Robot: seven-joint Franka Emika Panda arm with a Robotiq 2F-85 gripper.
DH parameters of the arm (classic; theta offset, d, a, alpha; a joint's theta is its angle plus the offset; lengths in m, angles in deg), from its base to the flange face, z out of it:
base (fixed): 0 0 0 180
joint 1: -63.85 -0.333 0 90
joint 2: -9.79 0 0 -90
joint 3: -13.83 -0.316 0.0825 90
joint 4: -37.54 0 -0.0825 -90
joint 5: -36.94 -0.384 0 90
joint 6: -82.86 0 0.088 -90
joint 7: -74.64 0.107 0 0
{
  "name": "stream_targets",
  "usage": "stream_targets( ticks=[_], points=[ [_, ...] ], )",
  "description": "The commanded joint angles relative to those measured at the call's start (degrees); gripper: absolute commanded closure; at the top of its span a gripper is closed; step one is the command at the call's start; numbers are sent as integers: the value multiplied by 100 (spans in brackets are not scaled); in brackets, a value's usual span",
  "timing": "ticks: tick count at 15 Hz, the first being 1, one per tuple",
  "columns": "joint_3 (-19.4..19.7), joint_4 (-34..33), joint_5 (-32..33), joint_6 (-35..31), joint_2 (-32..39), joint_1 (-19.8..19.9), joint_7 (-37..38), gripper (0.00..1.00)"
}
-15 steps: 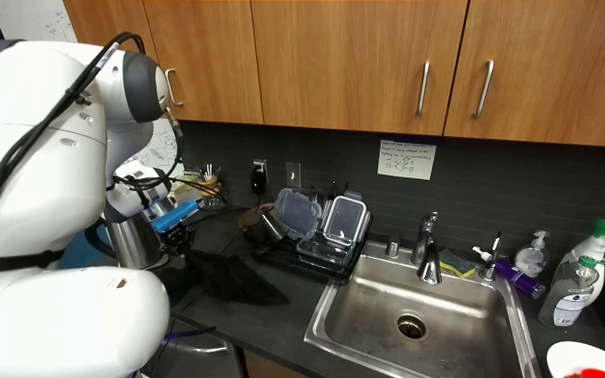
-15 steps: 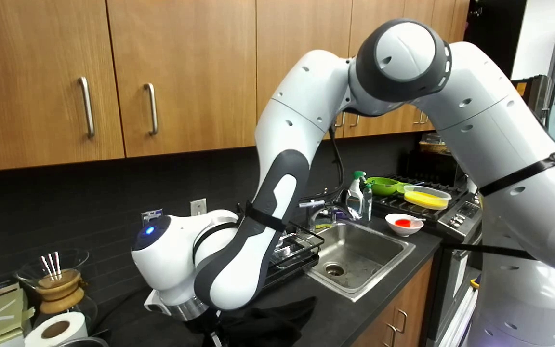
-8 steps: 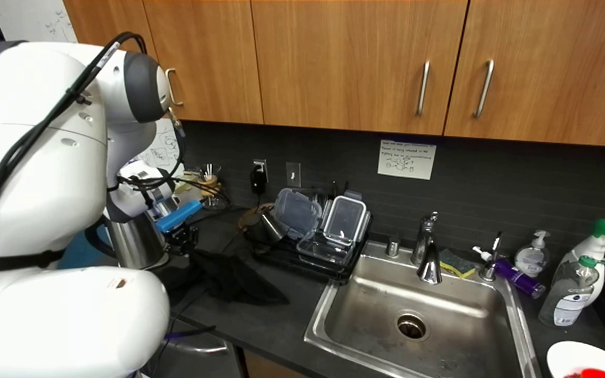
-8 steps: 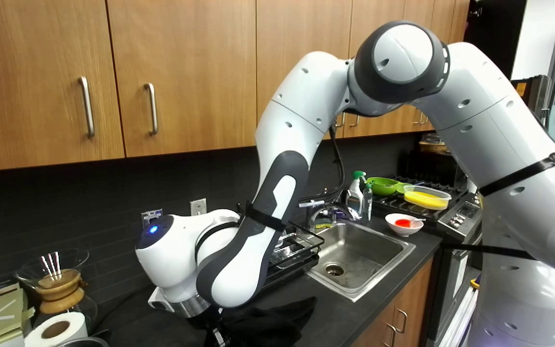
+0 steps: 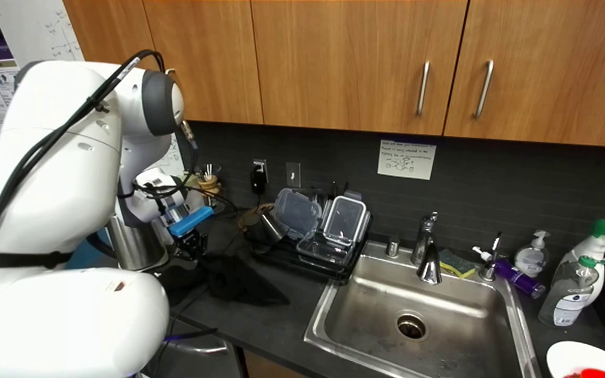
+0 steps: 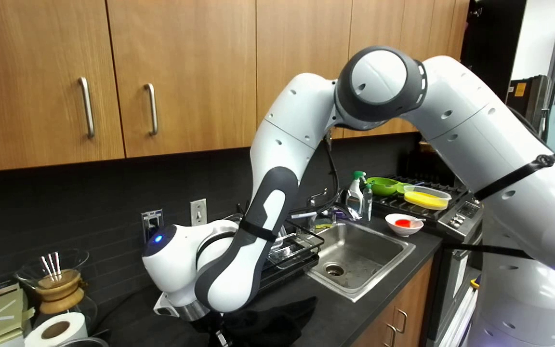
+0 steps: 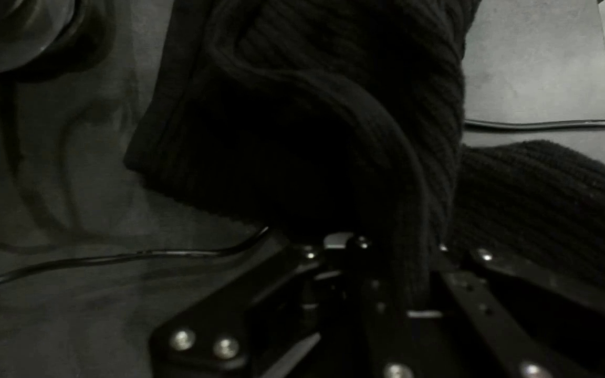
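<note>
A black ribbed cloth (image 7: 292,142) fills the upper middle of the wrist view. One fold of it runs down between the fingers of my gripper (image 7: 394,252), which is shut on it; the fingertips are mostly lost in the dark fabric. In both exterior views the cloth (image 5: 244,283) lies crumpled on the dark counter, its loose end spread toward the sink. My gripper (image 5: 195,249) is low over the counter at the cloth's near bunch, beside a steel kettle (image 5: 137,244). Only the top of the gripper shows at the bottom edge of the remaining exterior view, next to the cloth (image 6: 272,323).
A black dish rack with clear containers (image 5: 329,247) stands behind the cloth, left of the steel sink (image 5: 371,315). A thin cord (image 7: 145,255) runs along the counter under the cloth. A paper roll (image 6: 60,332) and a glass coffee maker (image 6: 60,289) stand near the wall.
The arm's elbow has come down in both exterior views. The gripper has shifted slightly lower and toward the sink, bunching the near part of the cloth; its far end stays put.
</note>
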Motion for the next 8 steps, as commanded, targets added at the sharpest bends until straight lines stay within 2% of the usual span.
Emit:
stream_targets(
  ticks=[1, 8],
  points=[
    [23, -351, 4, 173, 296, -57, -213, 98],
    [53, -652, 32, 460, 575, -131, -265, 98]
  ],
)
